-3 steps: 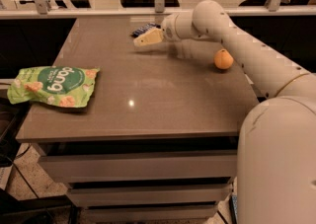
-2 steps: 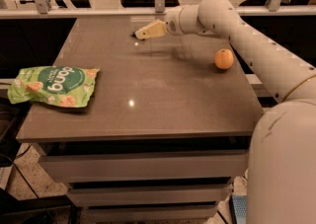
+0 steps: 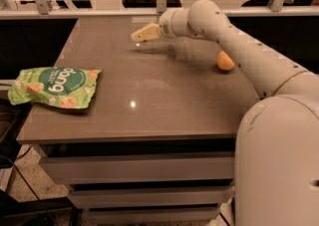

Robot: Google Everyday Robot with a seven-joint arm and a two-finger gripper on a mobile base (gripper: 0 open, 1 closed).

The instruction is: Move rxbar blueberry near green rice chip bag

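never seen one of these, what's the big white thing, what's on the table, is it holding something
The big white thing is a robot: a rolling body at the right with one long arm reaching over a brown table. There is one camera view; its mounting is unknown. The arm's tip, the end effector, hangs over the far part of the table. A green chip bag lies at the left edge, an orange toward the right. Whether it holds anything cannot be told.

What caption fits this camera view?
Gripper over the far side of the table, green rice chip bag at the left edge, orange beside the arm; rxbar blueberry not discernible.
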